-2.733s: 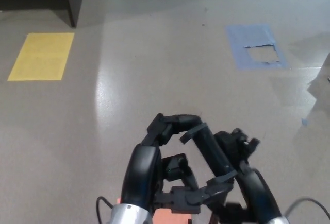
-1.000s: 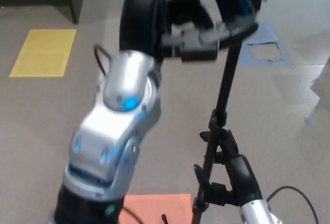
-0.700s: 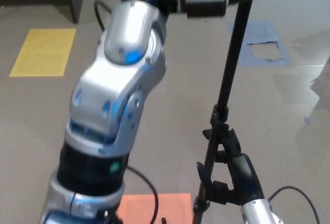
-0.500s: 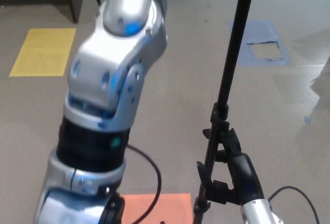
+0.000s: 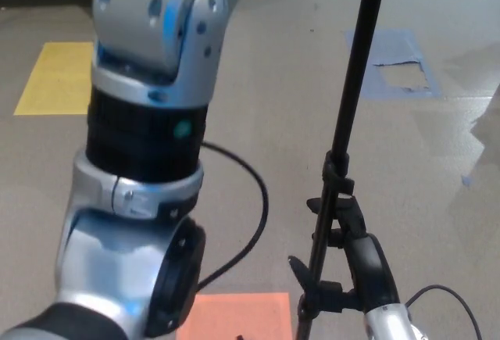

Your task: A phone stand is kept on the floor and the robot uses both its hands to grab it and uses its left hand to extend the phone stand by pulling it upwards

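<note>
Leftmost, a yellow floor patch [image 5: 55, 78] lies flat on the grey floor [image 5: 437, 184], partly hidden behind the robot's raised left arm [image 5: 144, 160]. That silver and black arm fills much of the near view and rises out of the top edge, so the left hand itself does not show. A black cable [image 5: 246, 219] loops from the arm down toward the orange floor patch [image 5: 238, 316] at the bottom edge. Right of the cable stands the phone stand [image 5: 351, 105], a thin black pole running upright from the bottom of the picture past the top edge, with a clamp collar partway up. The right hand [image 5: 348, 266] is closed around the pole's lower section just below that collar, its fingers wrapped on the tube. Farther right and behind the pole, a blue tape patch [image 5: 391, 66] with a torn middle lies on the floor, well apart from the stand.
</note>
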`<state>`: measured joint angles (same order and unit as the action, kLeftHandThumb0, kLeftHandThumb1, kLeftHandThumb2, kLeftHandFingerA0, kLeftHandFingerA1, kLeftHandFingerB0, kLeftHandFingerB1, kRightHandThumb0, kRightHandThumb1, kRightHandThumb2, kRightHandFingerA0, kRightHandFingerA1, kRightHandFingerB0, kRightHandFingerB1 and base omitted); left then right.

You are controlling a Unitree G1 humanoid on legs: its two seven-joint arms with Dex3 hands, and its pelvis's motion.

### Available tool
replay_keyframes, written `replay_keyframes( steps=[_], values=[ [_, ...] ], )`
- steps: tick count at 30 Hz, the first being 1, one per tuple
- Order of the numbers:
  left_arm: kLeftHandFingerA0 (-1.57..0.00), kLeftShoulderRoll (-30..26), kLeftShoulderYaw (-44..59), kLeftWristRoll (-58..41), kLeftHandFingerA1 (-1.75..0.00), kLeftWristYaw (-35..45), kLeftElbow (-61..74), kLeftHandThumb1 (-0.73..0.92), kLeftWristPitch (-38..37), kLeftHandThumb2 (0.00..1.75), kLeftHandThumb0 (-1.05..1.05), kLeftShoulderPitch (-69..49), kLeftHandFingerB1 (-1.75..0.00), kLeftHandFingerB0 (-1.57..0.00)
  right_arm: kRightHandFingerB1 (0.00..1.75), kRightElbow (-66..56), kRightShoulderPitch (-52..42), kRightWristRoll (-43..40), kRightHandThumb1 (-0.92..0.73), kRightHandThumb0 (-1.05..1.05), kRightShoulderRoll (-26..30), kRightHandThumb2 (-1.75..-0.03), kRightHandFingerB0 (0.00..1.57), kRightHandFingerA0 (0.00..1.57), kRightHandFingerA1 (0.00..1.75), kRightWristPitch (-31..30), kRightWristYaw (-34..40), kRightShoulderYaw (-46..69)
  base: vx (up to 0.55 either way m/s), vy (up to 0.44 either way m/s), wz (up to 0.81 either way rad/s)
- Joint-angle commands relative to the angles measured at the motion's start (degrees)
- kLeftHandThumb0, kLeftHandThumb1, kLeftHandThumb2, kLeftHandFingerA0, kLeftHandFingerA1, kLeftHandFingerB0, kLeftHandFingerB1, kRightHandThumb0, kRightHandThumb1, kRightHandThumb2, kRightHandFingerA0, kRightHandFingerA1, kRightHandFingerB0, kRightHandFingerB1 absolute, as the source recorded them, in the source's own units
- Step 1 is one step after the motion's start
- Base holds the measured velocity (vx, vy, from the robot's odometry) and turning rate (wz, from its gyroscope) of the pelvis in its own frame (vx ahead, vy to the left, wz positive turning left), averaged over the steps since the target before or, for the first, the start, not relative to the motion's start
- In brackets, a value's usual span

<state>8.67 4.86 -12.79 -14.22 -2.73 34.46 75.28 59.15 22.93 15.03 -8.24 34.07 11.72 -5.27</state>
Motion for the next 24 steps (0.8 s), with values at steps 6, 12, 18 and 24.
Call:
replay_keyframes(
  steps=[6,12,18,24],
  values=[
    [-0.96,3.51,3.13,-0.05,-1.75,-5.05,7.77,0.56,-5.04,0.65,-0.16,8.74,-1.75,-0.76,1.36,3.0,3.48,-3.9,-0.27,-0.53,-0.58,-0.98,1.51,1.5,1.37,3.17,-0.28,3.34,0.0,0.0,0.0],
    [-0.95,7.84,2.04,-0.9,-1.75,-5.36,13.25,0.56,-4.36,0.67,-0.12,0.38,-1.75,-0.74,1.19,4.47,7.31,-4.86,-0.64,-1.05,-1.55,-1.08,1.31,1.56,1.36,2.77,-1.05,4.3,0.0,0.0,0.0],
    [-0.39,-2.64,-6.1,1.01,-0.73,3.69,23.72,0.46,3.7,0.55,-0.78,-11.84,-0.32,-0.33,1.16,3.45,9.11,-6.72,-0.58,-0.97,-1.73,-1.05,1.3,1.57,1.35,0.33,-4.74,4.61,0.0,0.0,0.0],
    [-0.19,-11.28,-11.0,1.19,-0.44,9.91,28.83,0.53,3.89,0.57,-0.91,-17.07,-0.28,-0.07,1.13,1.06,7.75,-8.09,-0.54,-0.93,-1.57,-1.03,1.26,1.57,1.33,-1.91,-7.31,4.99,0.0,0.0,0.0]
  ],
)
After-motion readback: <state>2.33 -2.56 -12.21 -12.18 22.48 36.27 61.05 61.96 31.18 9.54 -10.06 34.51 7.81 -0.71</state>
